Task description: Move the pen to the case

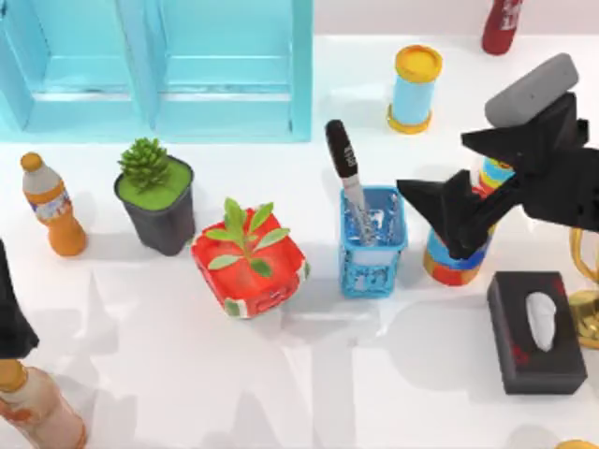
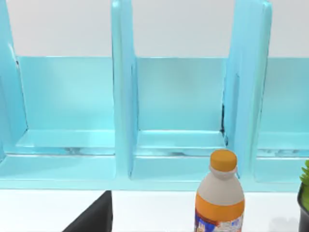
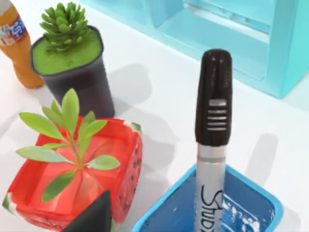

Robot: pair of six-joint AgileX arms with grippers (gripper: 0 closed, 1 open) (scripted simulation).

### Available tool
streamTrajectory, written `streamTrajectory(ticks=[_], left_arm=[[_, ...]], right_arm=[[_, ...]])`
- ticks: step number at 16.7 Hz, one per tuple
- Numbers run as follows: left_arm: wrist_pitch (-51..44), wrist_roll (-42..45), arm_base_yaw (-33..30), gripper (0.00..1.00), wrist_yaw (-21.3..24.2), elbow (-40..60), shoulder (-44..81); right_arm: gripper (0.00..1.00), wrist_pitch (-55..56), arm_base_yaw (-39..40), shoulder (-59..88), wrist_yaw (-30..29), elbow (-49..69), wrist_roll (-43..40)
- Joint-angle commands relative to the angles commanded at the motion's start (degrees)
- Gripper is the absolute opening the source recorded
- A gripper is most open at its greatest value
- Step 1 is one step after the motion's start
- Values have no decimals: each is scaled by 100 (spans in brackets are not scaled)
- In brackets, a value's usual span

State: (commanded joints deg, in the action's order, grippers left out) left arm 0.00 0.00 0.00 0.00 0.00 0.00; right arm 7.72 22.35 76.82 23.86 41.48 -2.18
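Right gripper (image 1: pixel 447 220): fingers spread, holding nothing, just beside the blue holder (image 1: pixel 372 245) on the side toward the tabletop's right edge. Pen (image 1: pixel 344 168): standing in the holder, black cap up, tilted. Right wrist view: lettering on the pen's barrel. Left gripper (image 1: pixel 11 323): parked at the left edge; finger state cannot be told.

Glossy black-capped pen (image 1: pixel 347 174) in solid-walled plastic holder (image 1: pixel 372 245).

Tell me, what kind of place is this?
Probably a pretend desk or tabletop made on a computer. A pen stands in a blue holder, two potted plants sit nearby, and a light blue shelf stands at the back.
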Motion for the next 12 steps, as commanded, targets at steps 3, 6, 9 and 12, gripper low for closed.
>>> streamTrajectory(ticks=[3, 6, 9, 12], left_arm=[[0, 0, 0, 100, 0, 0, 0], [0, 0, 0, 100, 0, 0, 0], [0, 0, 0, 100, 0, 0, 0], [0, 0, 0, 100, 0, 0, 0]], right_arm=[[100, 158, 41, 837, 168, 75, -183], [100, 230, -27, 1155, 224, 36, -282], [100, 231, -29, 1160, 225, 35, -284], [100, 211, 56, 1174, 167, 121, -232]])
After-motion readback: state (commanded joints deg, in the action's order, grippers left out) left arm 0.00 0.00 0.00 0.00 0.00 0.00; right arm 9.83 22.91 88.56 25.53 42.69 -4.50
